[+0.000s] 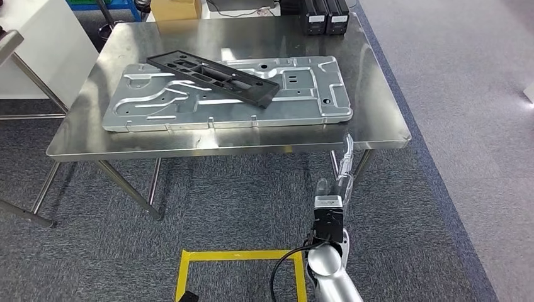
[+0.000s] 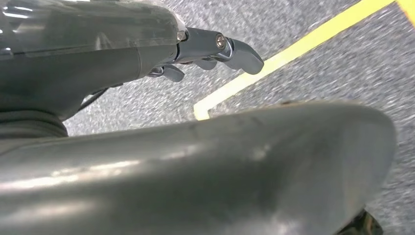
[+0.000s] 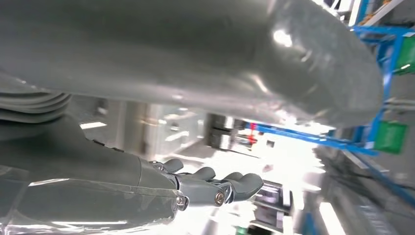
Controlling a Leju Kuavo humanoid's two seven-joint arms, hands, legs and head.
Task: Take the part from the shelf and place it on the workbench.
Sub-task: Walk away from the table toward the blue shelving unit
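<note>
Workshop: steel workbench (image 1: 378, 119), blue shelving (image 3: 386, 58), yellow floor tape (image 1: 239, 255).

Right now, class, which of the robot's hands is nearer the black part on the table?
Right. The right hand is raised just below the table's front edge, short of the black part. The left hand hangs low over the carpet by the yellow tape.
</note>
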